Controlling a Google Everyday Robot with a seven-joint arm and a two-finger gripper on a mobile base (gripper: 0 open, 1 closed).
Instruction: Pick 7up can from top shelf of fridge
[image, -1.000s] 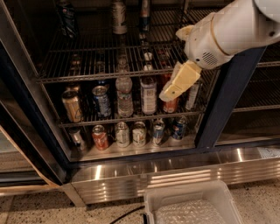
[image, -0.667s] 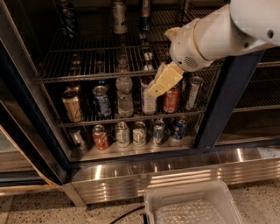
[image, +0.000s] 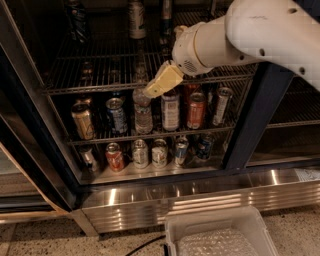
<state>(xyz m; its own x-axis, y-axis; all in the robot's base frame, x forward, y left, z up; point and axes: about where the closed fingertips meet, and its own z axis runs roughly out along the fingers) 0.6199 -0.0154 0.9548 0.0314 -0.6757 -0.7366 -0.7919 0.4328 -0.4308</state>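
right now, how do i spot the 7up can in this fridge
In the fridge with dark blue door frames, find the top shelf, the wire rack above the crowded ones. At its back, the 7up can is the pale one with green markings, between a dark blue can and a slim can, above the hand.

The one camera view looks from outside, in front of the fridge (image: 250, 125), set high and tilted downward, so the top shelf (image: 100, 70) is seen from above and the floor in front of the fridge fills the lower edge. It stands fairly near (the fridge's open front spans nearly the whole width). The gripper (image: 152, 90) hangs at the front edge of the fridge's top shelf, its arm entering from the upper right.
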